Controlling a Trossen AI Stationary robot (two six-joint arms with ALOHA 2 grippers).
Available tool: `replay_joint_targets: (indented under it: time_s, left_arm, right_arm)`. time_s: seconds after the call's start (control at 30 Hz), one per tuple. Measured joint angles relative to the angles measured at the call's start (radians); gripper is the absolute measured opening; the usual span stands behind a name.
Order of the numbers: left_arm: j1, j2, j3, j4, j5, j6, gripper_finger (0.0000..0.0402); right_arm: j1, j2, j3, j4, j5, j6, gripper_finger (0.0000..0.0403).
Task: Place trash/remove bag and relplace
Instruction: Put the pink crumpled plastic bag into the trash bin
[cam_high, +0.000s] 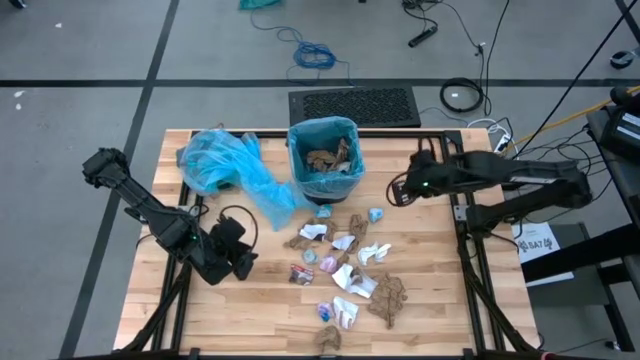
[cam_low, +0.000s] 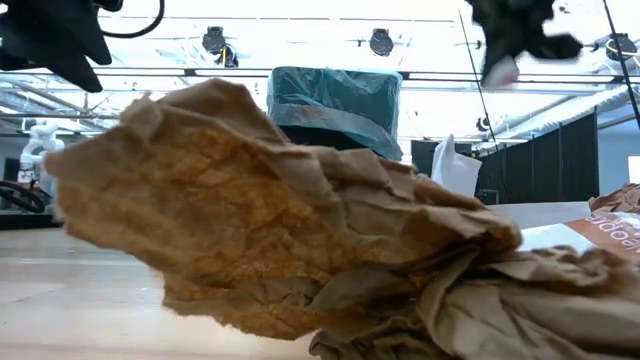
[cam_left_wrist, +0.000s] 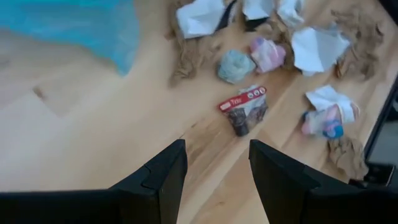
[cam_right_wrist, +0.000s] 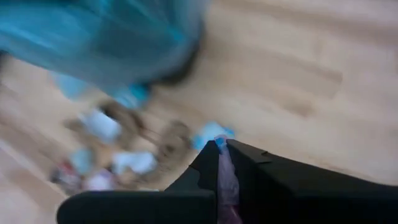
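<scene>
Our right pincer (cam_right_wrist: 222, 163) pinches a pink scrap (cam_right_wrist: 225, 180) beside the bin (cam_high: 323, 160), seemingly to drop it in, our left pincer (cam_left_wrist: 214, 168) waits part-open over the worktop (cam_high: 250, 300), near remaining trash (cam_high: 345, 265).

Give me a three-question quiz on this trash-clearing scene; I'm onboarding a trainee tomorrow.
1. True or false: the bin already holds some brown paper.
2. Which gripper grips a pink scrap: A left, B right?
3. Fill in: the loose blue bag lies on the bin's ___ side in the high view.

Key: 1 true. 2 B; the right gripper is shut on it, while the left gripper hangs open above the table. 3 left.
</scene>
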Motion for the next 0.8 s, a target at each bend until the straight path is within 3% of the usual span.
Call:
replay_joint_targets:
  time_s: [0.17, 0.27, 0.5, 0.67, 0.8]
  left_arm:
    - [0.0, 0.0, 0.0, 0.059, -0.021, 0.139, 0.0177]
    - [0.0, 0.0, 0.0, 0.075, -0.049, 0.208, 0.0177]
    - [0.001, 0.0, 0.0, 0.076, -0.155, 0.231, 0.0177]
    - [0.001, 0.0, 0.0, 0.115, -0.159, 0.231, 0.0177]
    - [0.001, 0.0, 0.0, 0.158, -0.159, 0.23, 0.0177]
  right_arm:
    - [0.034, 0.068, 0.216, 0.018, 0.119, -0.114, 0.0]
    - [0.019, 0.123, 0.278, 0.13, 0.133, -0.255, 0.0]
    - [-0.056, 0.277, 0.302, 0.516, 0.057, -0.567, 0.0]
    - [-0.129, 0.392, 0.302, 0.644, 0.016, -0.634, 0.001]
    - [-0.188, 0.466, 0.302, 0.666, -0.029, -0.622, 0.004]
